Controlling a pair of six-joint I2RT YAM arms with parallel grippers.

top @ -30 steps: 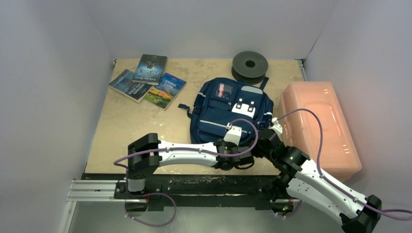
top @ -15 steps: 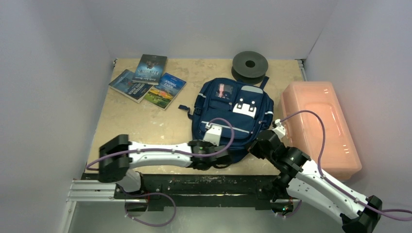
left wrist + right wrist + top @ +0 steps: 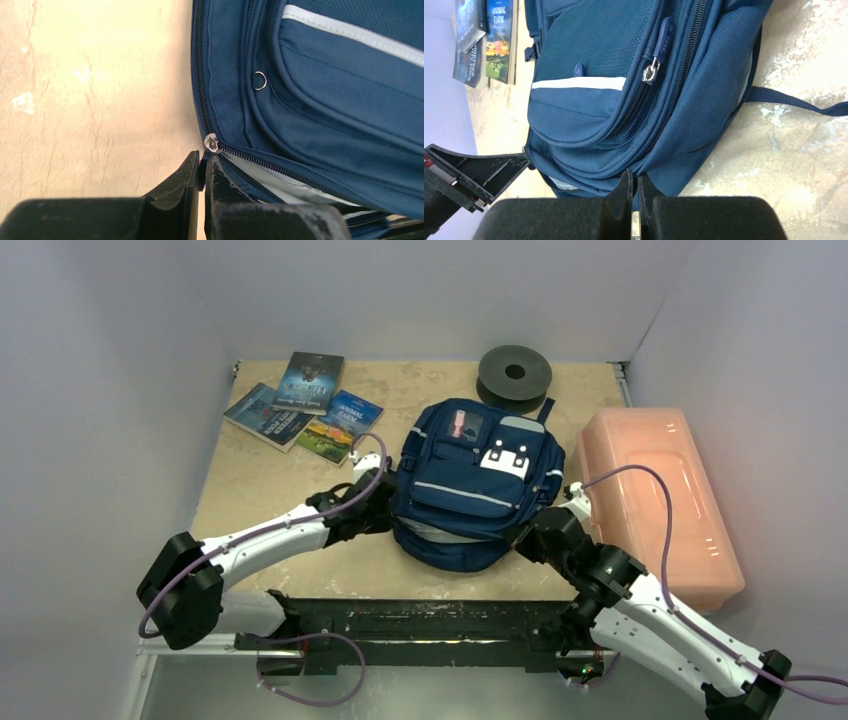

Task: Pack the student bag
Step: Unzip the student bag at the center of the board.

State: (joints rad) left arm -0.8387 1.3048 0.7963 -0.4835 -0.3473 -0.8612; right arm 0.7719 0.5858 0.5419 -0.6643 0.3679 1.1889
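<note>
Beige tabletop (image 3: 260, 490) bears the student bag (image 3: 476, 485), both jaws closed at its sides.

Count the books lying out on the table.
3, clustered at far left: a dark book farthest back, a blue book leftmost, and a green-covered book nearest the student bag. More could be hidden inside the bag.

Three books (image 3: 309, 383), one student bag (image 3: 475, 490), one black spool (image 3: 515, 373), one pink box (image 3: 650, 500).
</note>
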